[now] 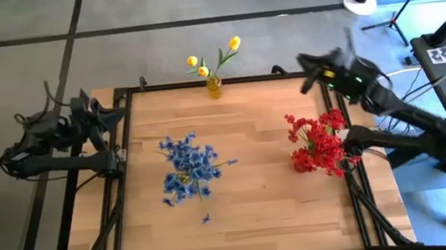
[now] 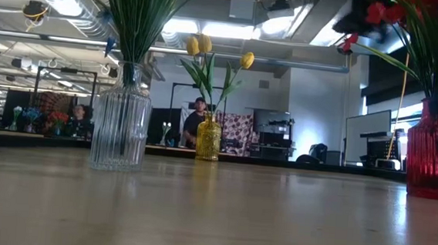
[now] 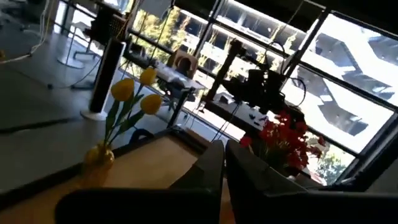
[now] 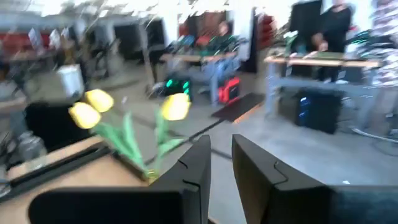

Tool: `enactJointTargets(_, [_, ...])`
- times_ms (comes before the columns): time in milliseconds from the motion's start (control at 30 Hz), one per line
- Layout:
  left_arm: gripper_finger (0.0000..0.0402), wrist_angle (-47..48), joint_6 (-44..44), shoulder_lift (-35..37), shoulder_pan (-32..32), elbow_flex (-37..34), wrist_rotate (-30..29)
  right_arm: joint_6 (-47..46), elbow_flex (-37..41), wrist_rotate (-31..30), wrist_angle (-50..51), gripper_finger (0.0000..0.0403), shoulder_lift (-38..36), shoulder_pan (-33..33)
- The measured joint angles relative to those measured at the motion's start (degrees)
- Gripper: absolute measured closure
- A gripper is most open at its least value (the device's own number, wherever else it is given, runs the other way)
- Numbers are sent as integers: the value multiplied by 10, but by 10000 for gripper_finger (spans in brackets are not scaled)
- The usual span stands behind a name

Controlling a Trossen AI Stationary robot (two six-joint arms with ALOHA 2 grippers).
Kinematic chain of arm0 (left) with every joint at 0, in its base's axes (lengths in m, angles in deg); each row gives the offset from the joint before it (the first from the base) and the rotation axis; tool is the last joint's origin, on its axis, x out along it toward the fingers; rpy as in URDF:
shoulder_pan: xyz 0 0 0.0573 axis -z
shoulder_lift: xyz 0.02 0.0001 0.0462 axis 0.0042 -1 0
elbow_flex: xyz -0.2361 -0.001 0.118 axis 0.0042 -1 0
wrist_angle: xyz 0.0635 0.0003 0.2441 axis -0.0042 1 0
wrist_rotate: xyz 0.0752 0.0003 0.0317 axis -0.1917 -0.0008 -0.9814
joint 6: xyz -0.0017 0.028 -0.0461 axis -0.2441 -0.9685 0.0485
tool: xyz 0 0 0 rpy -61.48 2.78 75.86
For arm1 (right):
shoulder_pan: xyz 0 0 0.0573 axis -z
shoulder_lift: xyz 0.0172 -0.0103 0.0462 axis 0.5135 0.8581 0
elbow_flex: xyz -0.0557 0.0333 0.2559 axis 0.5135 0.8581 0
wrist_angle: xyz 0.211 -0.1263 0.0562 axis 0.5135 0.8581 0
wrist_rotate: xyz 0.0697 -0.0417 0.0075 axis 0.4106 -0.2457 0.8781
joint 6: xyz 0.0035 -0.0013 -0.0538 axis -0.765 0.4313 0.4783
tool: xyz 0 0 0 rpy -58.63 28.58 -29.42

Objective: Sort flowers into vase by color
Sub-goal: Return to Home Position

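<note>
Meanwhile, blue flowers (image 1: 187, 167) fill the clear vase (image 2: 121, 123) near the desk's middle, red flowers (image 1: 318, 135) the red vase (image 2: 435, 153) by its right edge, and yellow flowers (image 1: 214, 59) the yellow vase (image 1: 215, 88) at its far edge. The left gripper (image 3: 224, 149), pressed together, hangs off the left edge; the right gripper (image 4: 221, 146), slightly parted, hovers at the far right corner.

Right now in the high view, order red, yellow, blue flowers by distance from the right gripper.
From the right gripper:
1. red flowers, right side, nearest.
2. yellow flowers, far edge, middle; only slightly farther.
3. blue flowers, left of centre.
</note>
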Motion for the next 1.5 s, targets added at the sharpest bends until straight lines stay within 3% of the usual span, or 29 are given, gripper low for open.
enactJointTargets(67, [386, 8, 6, 0, 0, 0, 2, -2, 56, -10, -12, 336, -72, 21])
enactJointTargets(300, [386, 6, -116, 2, 0, -8, 83, -16, 215, -94, -31, 336, -280, 37])
enactJointTargets(367, [386, -1, -126, 2, 0, -30, 118, -33, 253, -76, -26, 336, -333, 37])
enactJointTargets(467, [386, -46, -117, 4, 0, -91, 130, -51, 301, 10, -32, 336, -398, 37])
enactJointTargets(600, [386, -215, -146, 4, 6, -215, 160, -58, 320, 82, -42, 336, -399, 20])
enactJointTargets(700, [386, -352, -156, 5, 19, -306, 172, -57, 326, 70, -39, 336, -398, -9])
enactJointTargets(833, [386, -465, -155, 4, 50, -398, 161, -52, 355, 10, -2, 336, -402, -44])
enactJointTargets(933, [386, -538, -161, 5, 75, -444, 144, -92, 387, 24, -11, 336, -402, -70])
enactJointTargets(1033, [386, -546, -158, 4, 95, -468, 141, -106, 412, 49, -29, 336, -402, -107])
enactJointTargets(1200, [386, -529, -166, 4, 122, -468, 143, -71, 412, -12, -31, 336, -399, -163])
enactJointTargets(1300, [386, -522, -182, 4, 125, -468, 143, -45, 412, -24, -32, 336, -398, -175])
enactJointTargets(1500, [386, -476, -128, 4, 125, -468, 143, -36, 413, -18, -30, 336, -367, -173])
